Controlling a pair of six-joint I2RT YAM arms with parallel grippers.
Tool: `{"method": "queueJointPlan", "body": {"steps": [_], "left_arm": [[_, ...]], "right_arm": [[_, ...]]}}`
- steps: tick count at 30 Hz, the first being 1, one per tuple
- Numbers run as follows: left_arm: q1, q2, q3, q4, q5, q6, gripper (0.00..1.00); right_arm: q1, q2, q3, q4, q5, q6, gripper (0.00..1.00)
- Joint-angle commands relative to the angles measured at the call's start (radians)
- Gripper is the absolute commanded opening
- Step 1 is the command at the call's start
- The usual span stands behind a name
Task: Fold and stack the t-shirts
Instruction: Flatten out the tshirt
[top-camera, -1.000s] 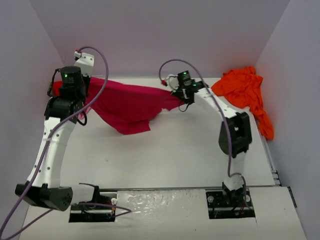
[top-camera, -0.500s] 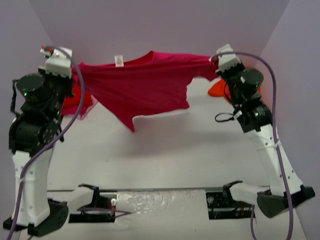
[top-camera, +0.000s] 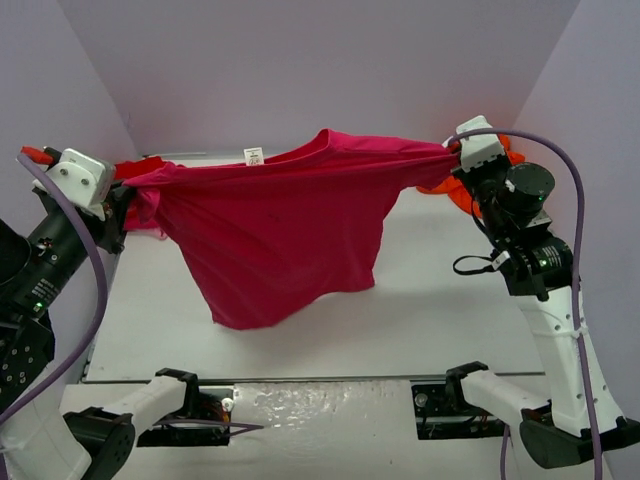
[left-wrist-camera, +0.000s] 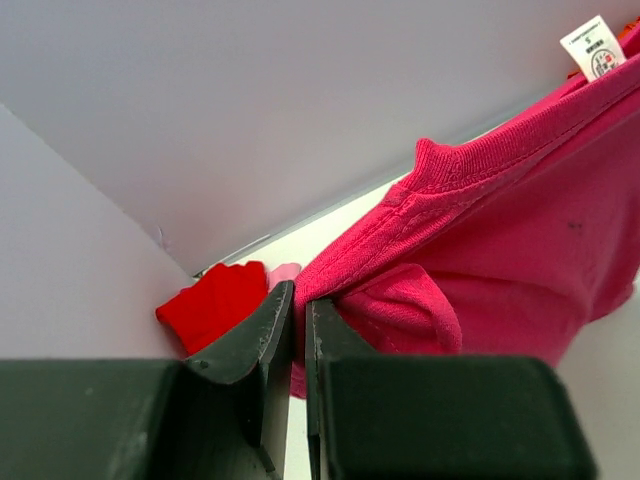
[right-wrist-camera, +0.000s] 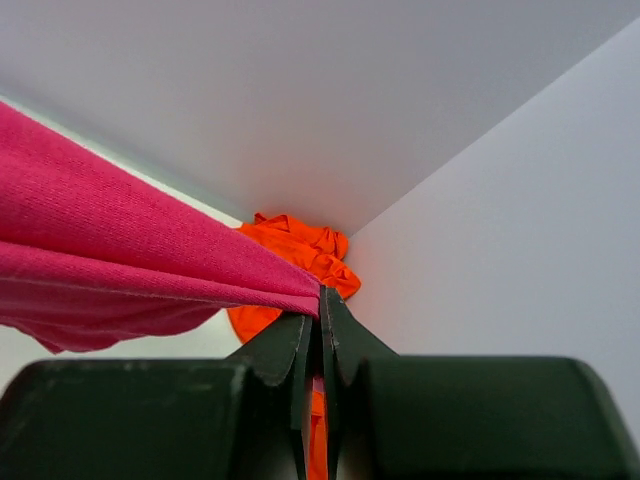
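The magenta-pink t-shirt hangs in the air, stretched between both grippers, its collar tag up and its hem just above the table. My left gripper is shut on its left shoulder; the cloth shows pinched between the fingers in the left wrist view. My right gripper is shut on its right shoulder, with the cloth taut in the right wrist view. The bright red t-shirt lies folded at the back left, also in the left wrist view. The orange t-shirt lies crumpled at the back right, also in the right wrist view.
The white table is boxed in by lilac walls at the back and on both sides. Both arm bases sit on the near edge.
Both arms have lifted the magenta-pink t-shirt off the table and pulled it wide apart. In the last half second they came down and nearer, and the shirt now hangs more open.
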Motion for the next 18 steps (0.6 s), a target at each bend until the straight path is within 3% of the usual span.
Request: {"method": "queueJointPlan", "body": {"steps": [1, 6, 11, 15, 17, 18], "left_arm": [[0.022, 0.085, 0.004, 0.112, -0.09, 0.017, 0.0], [0.023, 0.167, 0.016, 0.138, -0.163, -0.006, 0.0], [0.023, 0.066, -0.069, 0.118, -0.233, 0.067, 0.0], [0.024, 0.022, -0.119, 0.057, -0.285, 0.112, 0.0], [0.024, -0.016, -0.248, 0.058, -0.288, 0.135, 0.0], [0.024, -0.023, -0.298, 0.075, -0.286, 0.139, 0.06]], "right_arm": [[-0.039, 0.049, 0.017, 0.031, 0.147, -0.029, 0.0], [-0.039, 0.198, 0.117, 0.099, 0.136, -0.031, 0.0], [-0.015, 0.415, 0.25, 0.128, -0.003, 0.013, 0.0], [0.068, 0.574, 0.333, 0.126, 0.01, 0.002, 0.0], [0.141, 0.738, 0.36, 0.125, 0.044, -0.015, 0.18], [0.17, 0.783, 0.361, 0.121, 0.046, -0.006, 0.42]]}}
